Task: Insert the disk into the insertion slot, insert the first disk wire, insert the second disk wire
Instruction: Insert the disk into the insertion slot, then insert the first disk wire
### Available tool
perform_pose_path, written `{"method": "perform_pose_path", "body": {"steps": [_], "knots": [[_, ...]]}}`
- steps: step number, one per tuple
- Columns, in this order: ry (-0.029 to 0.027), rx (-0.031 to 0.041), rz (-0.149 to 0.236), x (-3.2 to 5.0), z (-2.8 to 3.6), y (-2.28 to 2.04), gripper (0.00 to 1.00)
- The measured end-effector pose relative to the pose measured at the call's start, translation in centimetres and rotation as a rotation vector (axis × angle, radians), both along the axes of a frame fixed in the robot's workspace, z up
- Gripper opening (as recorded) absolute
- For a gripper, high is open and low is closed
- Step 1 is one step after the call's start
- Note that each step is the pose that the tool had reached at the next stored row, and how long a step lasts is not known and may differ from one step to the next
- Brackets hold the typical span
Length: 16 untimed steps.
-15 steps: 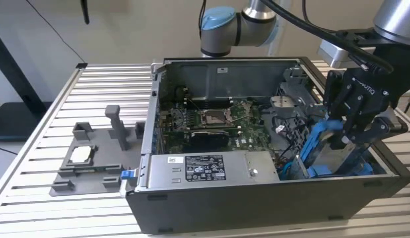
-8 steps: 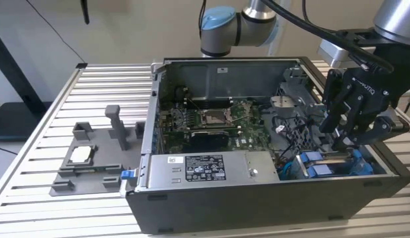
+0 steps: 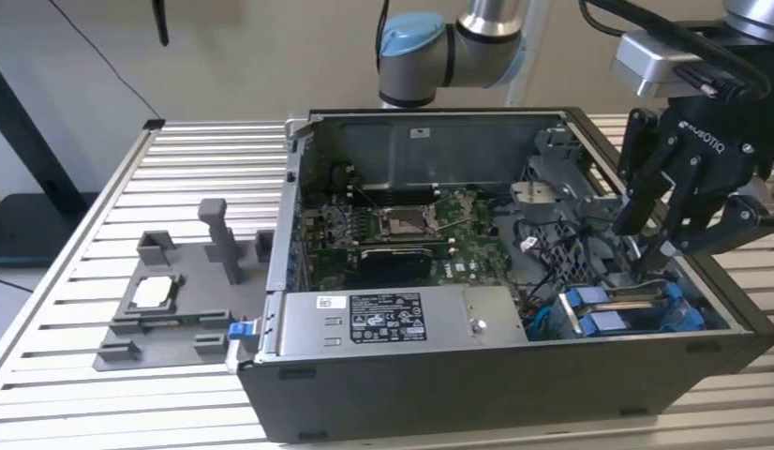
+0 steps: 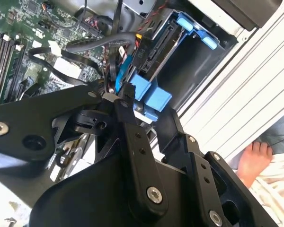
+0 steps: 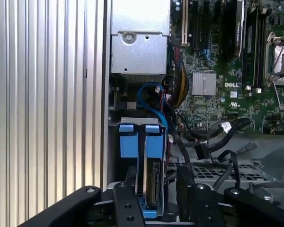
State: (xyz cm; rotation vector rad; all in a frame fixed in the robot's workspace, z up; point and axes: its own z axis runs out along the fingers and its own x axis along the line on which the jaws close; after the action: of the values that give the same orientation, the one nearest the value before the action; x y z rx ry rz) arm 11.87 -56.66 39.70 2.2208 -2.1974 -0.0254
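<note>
While poised over the open case (image 3: 513, 394), gripper (image 3: 656, 267): hangs beyond the plain end of the power supply (image 3: 375, 319), toward the exterior view's right, reaching down at the disk (image 5: 151, 182).
Disk: stands on edge inside the insertion slot (image 5: 138, 121), just past the power supply's end; blue carrier tabs and connector edge turned outward, within reach for plugging.
Jaws: parted, flanking the disk's outer edge in both wrist views; seemingly clear of it, not clamping; placed as if to steady or press rather than carry.
Blue wire (image 5: 150, 92): loops between the power supply and the disk, close enough to serve as a lead; end hidden.
Black wires (image 5: 213, 135): lie loose over the board (image 5: 255, 94) alongside the power supply, plugs seemingly free.
Stage: disk judged home; connector edge looks bare, wiring judged not yet done.
Table (image 3: 200, 159): slatted, carries the case level under the power supply.
</note>
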Motion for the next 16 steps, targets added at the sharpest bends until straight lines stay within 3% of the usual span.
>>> {"method": "perform_pose_path", "body": {"steps": [1, 6, 8, 9, 10, 14, 16], "knots": [[-0.0043, 0.0003, 0.000, -0.02, 0.00, 0.02, 0.47], [-0.0059, 0.0000, 0.000, -0.02, 0.14, 0.10, 0.47], [-0.0125, 0.0002, 0.000, -0.04, 0.22, 0.17, 0.47], [-0.0205, 0.0001, 0.000, -0.03, 0.23, 0.19, 0.47], [-0.0325, 0.0001, 0.000, -0.03, 0.24, 0.20, 0.47], [-0.0964, 0.0001, 0.001, -0.03, 0.23, 0.30, 0.47], [-0.1162, 0.0003, 0.005, -0.03, 0.20, 0.45, 0.47]]}}
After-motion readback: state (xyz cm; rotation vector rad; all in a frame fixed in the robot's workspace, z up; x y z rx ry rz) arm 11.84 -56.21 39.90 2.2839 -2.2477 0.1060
